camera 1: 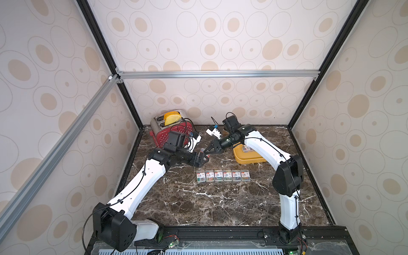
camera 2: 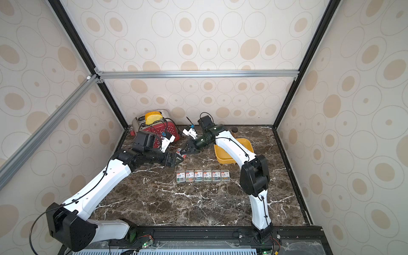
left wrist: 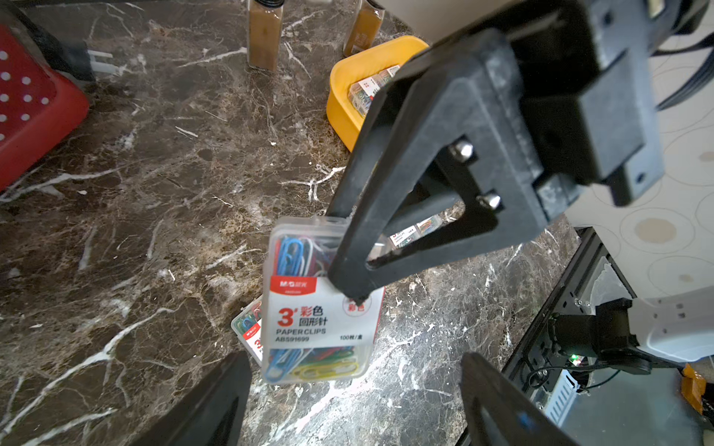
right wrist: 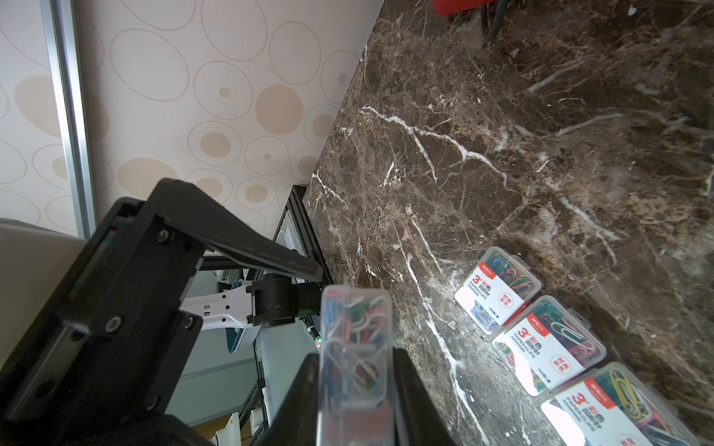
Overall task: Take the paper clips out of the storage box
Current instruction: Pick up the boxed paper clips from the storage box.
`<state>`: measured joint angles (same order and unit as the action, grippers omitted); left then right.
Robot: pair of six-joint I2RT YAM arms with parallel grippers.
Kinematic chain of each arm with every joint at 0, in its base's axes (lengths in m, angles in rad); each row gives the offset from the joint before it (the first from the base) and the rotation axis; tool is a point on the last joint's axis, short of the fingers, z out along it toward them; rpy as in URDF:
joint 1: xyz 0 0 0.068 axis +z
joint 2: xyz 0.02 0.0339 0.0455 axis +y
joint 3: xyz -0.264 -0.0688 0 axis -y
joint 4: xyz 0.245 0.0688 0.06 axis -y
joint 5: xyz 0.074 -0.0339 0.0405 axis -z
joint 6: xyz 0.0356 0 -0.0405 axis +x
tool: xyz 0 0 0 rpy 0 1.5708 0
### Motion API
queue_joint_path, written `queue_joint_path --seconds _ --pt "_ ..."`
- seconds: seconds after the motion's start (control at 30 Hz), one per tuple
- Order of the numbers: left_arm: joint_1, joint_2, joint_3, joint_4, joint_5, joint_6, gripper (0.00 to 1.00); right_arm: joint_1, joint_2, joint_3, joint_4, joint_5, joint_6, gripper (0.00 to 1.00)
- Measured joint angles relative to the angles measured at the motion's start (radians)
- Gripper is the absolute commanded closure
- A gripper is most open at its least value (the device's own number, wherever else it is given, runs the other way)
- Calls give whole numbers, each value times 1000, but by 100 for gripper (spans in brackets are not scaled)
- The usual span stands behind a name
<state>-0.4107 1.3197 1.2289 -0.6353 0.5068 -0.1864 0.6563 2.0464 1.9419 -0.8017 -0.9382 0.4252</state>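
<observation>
Where the right gripper (right wrist: 355, 359) bites: jaws pressed flat on the two broad faces of the held case (right wrist: 354, 320), which hangs clear of the table (right wrist: 502, 135).
Case axis: on edge, its long axis runs along the fingers and out past their tips; seen from above, that gripper aims toward about 8 o'clock.
Label: the white-and-red face is turned to the left wrist camera, with one right finger lying across it.
Left gripper (left wrist: 353, 367): open, jaws spread wide to either side of the case's lower end, gripping nothing.
Row of six cases (camera 1: 223, 175): mid-table, side by side, labels up, long axes on the 12-to-6 line; the gripped one is at 11 o'clock from them.
Storage box (camera 1: 248, 159): at 2 o'clock from the row, with boxed cases (camera 1: 246, 148) lying inside; number unclear.
In the way: the right arm (camera 1: 262, 146) crosses over the box and hides part of it.
Toaster (camera 1: 174, 134): at 10 o'clock from the grip.
Bottles (left wrist: 264, 34): two, brown, at 12 o'clock from the box.
</observation>
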Motion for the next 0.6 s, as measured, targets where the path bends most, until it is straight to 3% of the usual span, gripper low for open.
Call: queue_joint_path --seconds 0.6 --pt "-15 41 1 -22 -89 45 13 0 0 23 0 -6 11 79"
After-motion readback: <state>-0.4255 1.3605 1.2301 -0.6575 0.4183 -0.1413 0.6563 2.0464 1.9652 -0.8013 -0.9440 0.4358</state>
